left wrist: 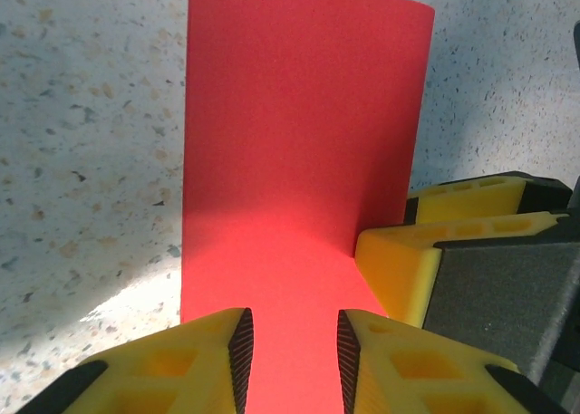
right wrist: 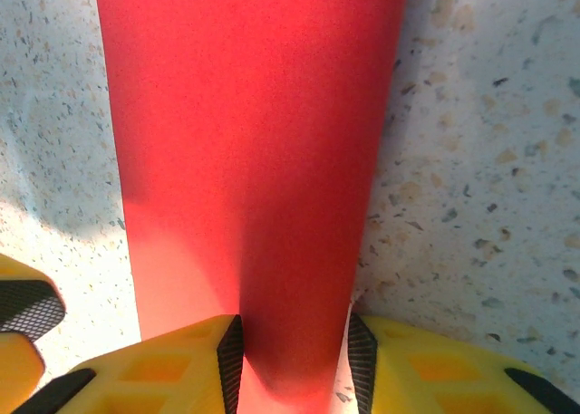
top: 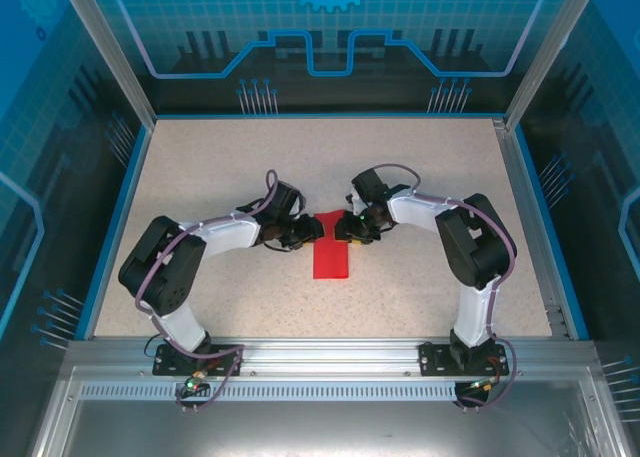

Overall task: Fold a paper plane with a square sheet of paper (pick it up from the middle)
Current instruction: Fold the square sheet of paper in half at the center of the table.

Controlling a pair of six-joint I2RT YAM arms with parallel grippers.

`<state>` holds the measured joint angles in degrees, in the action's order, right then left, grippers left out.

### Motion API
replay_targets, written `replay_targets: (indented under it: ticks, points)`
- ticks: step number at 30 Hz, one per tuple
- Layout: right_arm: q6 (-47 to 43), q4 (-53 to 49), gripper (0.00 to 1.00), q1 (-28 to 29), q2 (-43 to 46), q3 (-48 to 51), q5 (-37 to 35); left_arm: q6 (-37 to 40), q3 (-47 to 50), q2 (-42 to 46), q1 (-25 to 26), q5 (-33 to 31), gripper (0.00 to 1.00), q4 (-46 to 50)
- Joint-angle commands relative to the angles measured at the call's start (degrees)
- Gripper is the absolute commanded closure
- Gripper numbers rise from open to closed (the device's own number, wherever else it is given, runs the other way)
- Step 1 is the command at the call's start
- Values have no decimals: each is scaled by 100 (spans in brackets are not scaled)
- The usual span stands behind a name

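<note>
Your left gripper (left wrist: 292, 341) stands part-open astride the square sheet of paper (left wrist: 290, 160), a narrow red strip at the worktop (top: 200, 177) centre. You cannot tell the right gripper (right wrist: 292, 341) hold, though left wrist view shows its finger (left wrist: 394, 269) touching the sheet.

Open table (top: 420, 157) around the sheet (top: 331, 262)

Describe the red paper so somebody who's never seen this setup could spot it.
Look at the speckled beige table. Near its middle, where the left gripper and right gripper meet, lies a narrow folded sheet of paper. It is the only bright red thing.
</note>
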<state>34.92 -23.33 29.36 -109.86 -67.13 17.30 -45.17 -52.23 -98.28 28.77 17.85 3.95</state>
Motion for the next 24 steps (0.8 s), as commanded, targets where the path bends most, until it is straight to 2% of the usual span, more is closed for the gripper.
replay_targets:
  ticks: [1,12,24]
  points:
    - [50,-32,61,69,-88,102,-82,-138,46,-165,52,217,67,-285]
    - [77,14,61,86,-106,139,-61,-32,-16,-603,84,238,69,-371]
    - [94,22,61,91,-105,130,-69,283,59,-867,89,-33,70,-47]
